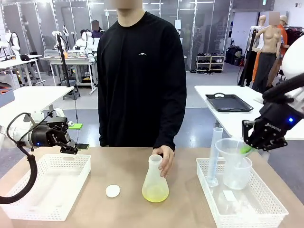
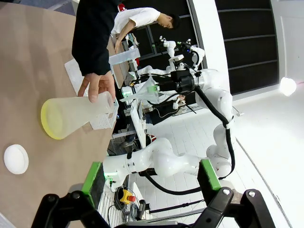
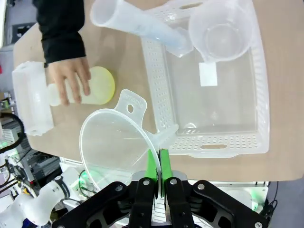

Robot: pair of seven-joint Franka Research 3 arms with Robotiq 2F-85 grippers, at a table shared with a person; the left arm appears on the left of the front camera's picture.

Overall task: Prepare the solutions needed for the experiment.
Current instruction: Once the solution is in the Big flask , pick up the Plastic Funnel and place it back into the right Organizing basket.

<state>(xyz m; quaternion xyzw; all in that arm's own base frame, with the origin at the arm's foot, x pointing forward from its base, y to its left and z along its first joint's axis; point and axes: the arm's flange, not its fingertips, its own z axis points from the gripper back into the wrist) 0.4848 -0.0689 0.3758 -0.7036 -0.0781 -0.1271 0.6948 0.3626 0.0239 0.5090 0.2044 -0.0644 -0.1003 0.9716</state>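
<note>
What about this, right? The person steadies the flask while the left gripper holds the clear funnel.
No: the right gripper, not the left, holds the clear funnel, as the right wrist view shows. The person's hand does steady the flask.

White basket [image 1: 47,185] at left, round white cap [image 1: 112,191] on table [image 1: 123,166], cylinder [image 1: 214,156] and beaker [image 1: 236,166] in right basket [image 1: 207,190]

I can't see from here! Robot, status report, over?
Left fingers open. Right fingers shut on funnel. Yellow solution in conical flask, person's hand on it.
</note>
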